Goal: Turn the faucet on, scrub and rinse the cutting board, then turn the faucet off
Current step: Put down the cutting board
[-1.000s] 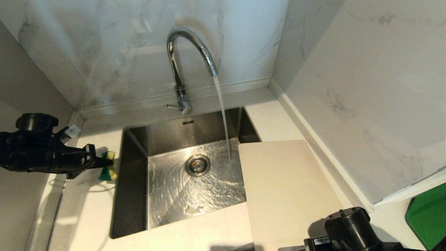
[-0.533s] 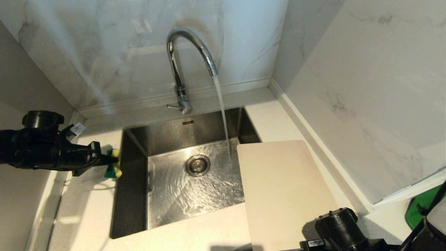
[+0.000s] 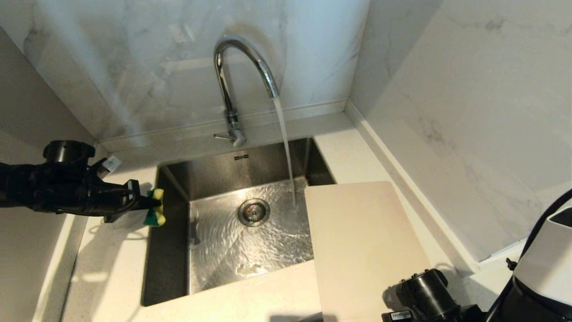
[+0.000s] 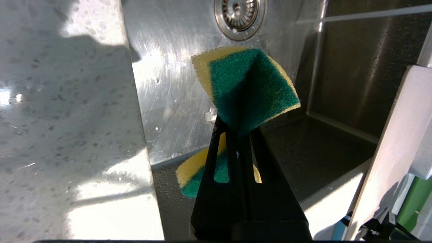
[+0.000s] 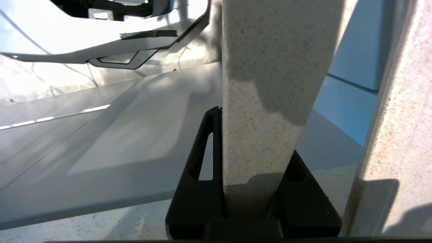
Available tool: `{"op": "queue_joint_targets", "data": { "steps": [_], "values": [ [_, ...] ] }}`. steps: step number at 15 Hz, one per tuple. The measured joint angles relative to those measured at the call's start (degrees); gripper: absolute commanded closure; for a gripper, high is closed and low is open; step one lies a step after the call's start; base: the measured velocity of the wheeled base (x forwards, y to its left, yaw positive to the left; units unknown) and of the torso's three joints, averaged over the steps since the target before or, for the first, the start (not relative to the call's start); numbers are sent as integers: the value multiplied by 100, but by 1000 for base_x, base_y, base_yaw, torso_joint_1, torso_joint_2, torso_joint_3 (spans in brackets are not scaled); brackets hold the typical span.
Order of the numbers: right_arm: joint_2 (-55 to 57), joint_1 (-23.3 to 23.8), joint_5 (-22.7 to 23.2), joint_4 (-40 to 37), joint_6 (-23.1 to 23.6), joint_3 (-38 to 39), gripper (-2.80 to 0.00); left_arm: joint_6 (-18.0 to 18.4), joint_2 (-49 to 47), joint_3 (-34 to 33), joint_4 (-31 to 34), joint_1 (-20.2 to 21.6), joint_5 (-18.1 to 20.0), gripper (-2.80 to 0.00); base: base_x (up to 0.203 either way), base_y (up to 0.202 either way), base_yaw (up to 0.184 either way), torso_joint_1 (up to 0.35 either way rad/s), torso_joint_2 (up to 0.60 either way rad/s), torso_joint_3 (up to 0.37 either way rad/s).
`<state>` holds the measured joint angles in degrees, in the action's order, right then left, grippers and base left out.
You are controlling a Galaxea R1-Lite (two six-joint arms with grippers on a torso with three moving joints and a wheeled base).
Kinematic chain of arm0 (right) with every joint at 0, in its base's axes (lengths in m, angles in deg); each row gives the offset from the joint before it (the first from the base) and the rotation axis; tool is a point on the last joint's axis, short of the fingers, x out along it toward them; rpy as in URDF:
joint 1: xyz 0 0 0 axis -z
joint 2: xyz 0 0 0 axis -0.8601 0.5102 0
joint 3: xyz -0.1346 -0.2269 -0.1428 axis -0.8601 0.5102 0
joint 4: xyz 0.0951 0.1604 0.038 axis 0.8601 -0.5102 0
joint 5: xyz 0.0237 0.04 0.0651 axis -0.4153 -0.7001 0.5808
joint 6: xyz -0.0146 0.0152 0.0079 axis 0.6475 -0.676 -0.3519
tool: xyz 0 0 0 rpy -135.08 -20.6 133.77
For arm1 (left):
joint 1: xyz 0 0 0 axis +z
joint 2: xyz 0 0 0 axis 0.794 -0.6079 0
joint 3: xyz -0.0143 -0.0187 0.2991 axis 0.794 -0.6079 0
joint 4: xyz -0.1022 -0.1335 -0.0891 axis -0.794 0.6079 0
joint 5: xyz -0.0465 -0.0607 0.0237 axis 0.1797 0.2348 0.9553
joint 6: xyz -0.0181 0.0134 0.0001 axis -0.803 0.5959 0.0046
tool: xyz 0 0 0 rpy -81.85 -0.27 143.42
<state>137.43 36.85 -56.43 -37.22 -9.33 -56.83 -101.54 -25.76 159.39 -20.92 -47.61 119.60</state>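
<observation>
1. Left tool point(image 3: 149, 205) is clamped on a green-and-yellow sponge point(image 3: 155, 213) at the sink's point(image 3: 172, 264) left rim; right tool point(image 5: 251, 158) grips the cutting board point(image 3: 366, 241), which overhangs the sink's right side from the bench point(image 3: 111, 268).
2. Water runs from the faucet point(image 3: 237, 67); scrubbing, rinsing and shut-off remain.
3. Board's slot handle is hidden.

Faucet point(image 3: 232, 67): you see shiny chrome.
Cutting board point(image 3: 364, 241): plain cream-white; faint fine speckle close up.
Sponge point(image 4: 249, 87): your left gripper's load, dark green pad on yellow foam.
Sink point(image 3: 170, 250): brushed grey steel.
Counter point(image 3: 111, 268): pale, finely speckled.
Wall point(image 3: 447, 89): white marble, grey veins.
Grippers: black.
</observation>
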Motion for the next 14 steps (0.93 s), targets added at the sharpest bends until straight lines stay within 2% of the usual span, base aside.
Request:
{"op": "queue_joint_targets", "data": {
  "steps": [14],
  "values": [
    [287,0,66,-6,16,-74,0,0,-195,52,-4,-63,0,0,0,0,0,0,0,0]
  ]
}}
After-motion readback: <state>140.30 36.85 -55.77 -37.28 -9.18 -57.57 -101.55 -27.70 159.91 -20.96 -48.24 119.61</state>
